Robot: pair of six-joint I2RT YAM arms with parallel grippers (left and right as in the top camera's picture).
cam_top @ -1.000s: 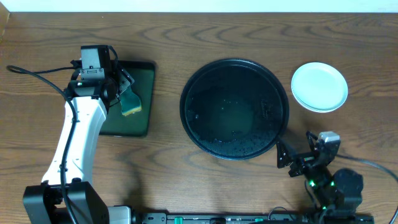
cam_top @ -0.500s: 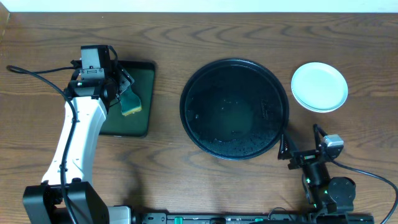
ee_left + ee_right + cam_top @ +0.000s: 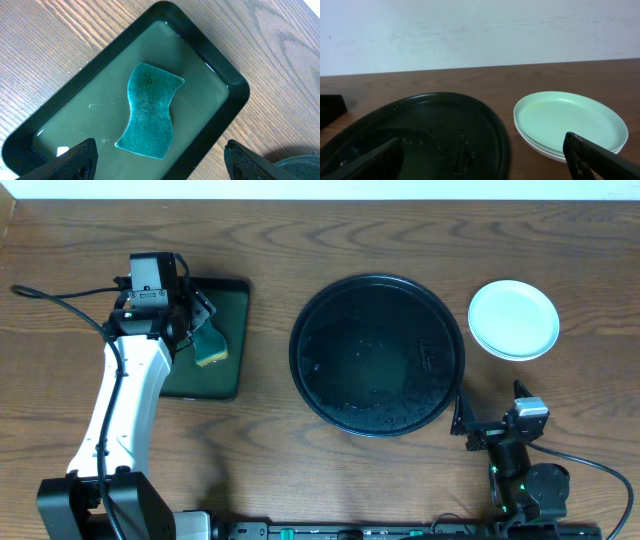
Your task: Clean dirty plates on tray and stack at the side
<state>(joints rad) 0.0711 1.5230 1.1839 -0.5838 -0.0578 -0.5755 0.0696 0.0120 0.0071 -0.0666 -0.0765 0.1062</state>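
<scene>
The plates [image 3: 513,318] lie stacked on the table at the right of the tray [image 3: 376,286]; they also show in the right wrist view [image 3: 569,120], pale mint. The round black tray holds only water drops and crumbs, seen also in the right wrist view [image 3: 485,120]. My left gripper [image 3: 205,320] is open above a teal sponge [image 3: 150,111] that lies in the small rectangular tray [image 3: 235,87]. My right gripper [image 3: 470,428] is open and empty, low at the table's front, facing the tray and the plates.
The small rectangular black tray with green inside [image 3: 232,340] sits at the left, under the left arm. The sponge shows there too [image 3: 210,350]. A cable runs over the table at far left [image 3: 60,295]. A white wall stands behind the table.
My right arm has only turned and shifted slightly at the table's front edge. The left arm, the sponge, the tray and the plates have not moved.
</scene>
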